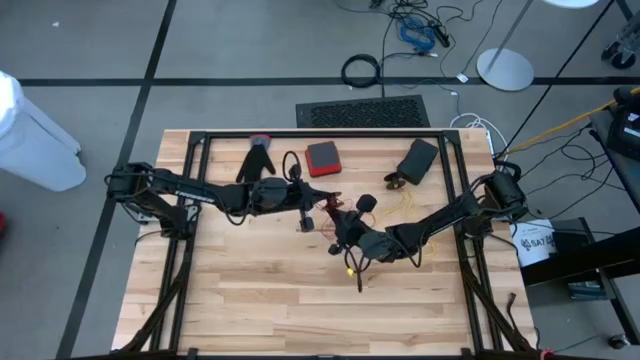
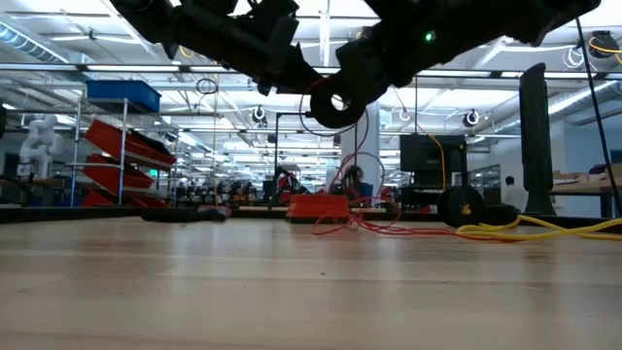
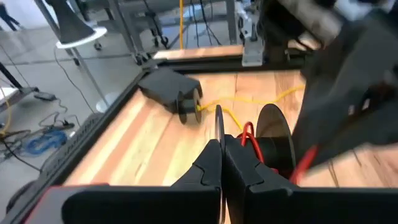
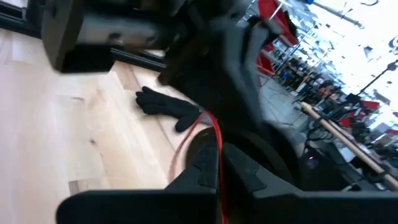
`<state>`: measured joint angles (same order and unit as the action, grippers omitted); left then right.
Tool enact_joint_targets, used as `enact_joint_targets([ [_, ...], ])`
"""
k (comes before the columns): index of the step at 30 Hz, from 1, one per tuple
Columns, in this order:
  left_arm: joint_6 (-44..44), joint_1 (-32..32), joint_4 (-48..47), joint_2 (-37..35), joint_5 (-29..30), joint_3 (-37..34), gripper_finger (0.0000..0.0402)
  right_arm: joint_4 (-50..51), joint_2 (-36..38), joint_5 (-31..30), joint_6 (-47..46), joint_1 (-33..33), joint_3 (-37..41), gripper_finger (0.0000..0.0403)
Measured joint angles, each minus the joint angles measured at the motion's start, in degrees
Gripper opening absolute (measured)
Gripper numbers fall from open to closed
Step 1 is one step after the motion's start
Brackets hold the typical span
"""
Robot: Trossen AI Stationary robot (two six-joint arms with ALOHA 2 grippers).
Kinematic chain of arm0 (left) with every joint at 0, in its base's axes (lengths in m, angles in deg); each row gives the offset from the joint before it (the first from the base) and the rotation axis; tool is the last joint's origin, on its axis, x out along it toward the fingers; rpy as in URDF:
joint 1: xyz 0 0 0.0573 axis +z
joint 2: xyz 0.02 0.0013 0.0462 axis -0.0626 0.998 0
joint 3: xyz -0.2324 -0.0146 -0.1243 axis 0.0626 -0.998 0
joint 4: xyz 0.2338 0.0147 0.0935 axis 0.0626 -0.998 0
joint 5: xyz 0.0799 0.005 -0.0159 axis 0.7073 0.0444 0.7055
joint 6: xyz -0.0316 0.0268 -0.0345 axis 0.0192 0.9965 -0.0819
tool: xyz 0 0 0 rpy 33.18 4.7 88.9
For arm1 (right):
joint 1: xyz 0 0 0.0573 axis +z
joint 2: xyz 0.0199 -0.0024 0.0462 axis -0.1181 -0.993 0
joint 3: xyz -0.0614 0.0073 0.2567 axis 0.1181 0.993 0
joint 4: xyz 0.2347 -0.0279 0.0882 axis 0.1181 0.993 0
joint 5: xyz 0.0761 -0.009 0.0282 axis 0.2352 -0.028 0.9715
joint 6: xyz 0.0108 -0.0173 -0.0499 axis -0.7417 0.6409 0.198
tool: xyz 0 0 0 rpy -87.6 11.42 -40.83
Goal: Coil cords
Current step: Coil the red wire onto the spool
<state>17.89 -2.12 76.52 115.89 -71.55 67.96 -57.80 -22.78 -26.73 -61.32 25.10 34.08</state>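
Low view: bare table (image 2: 292, 292) planks are seen nearest, and above them both arms are held off the wood, meeting around a black spool (image 2: 335, 105) with a red cord (image 2: 355, 219) hanging from it toward the table. In the high view the left gripper (image 1: 308, 218) and the right gripper (image 1: 343, 232) are placed close together near the table's middle, the left arm reaching in from the left edge and the right arm from the right edge. In the left wrist view the left fingers (image 3: 208, 165) are closed on the thin rim of the spool, and the rest of the spool (image 3: 273, 140) with its red cord (image 3: 249, 134) is seen just past their tips. In the right wrist view the right fingers (image 4: 205, 165) are pressed together, with the red cord (image 4: 214, 134) running up just in front of them; whether it is pinched cannot be told. Farther back, a yellow cord (image 1: 405, 205) is laid loose on the wood beside a second reel (image 1: 393, 181) and a black box (image 1: 418, 159). At the far edge lie a red box (image 1: 322, 157) and a black glove (image 1: 257, 160).
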Motion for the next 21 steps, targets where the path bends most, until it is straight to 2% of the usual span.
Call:
enact_joint_targets([
  [7, -1.36, -0.15, -3.71, 0.0, -3.05, -0.02, 0.0, -0.17, 2.77, -7.42, 4.01, 2.29, -0.04, 0.0],
  [12, -1.38, -0.87, -3.71, 0.0, -3.35, -0.02, 0.0, 2.07, 4.4, -7.88, 4.27, 2.43, -0.04, 0.0],
  [21, -2.9, -1.31, -1.47, 0.0, -3.85, -0.04, 0.0, 12.05, 5.42, -7.78, -4.5, 2.82, -0.06, 0.0],
])
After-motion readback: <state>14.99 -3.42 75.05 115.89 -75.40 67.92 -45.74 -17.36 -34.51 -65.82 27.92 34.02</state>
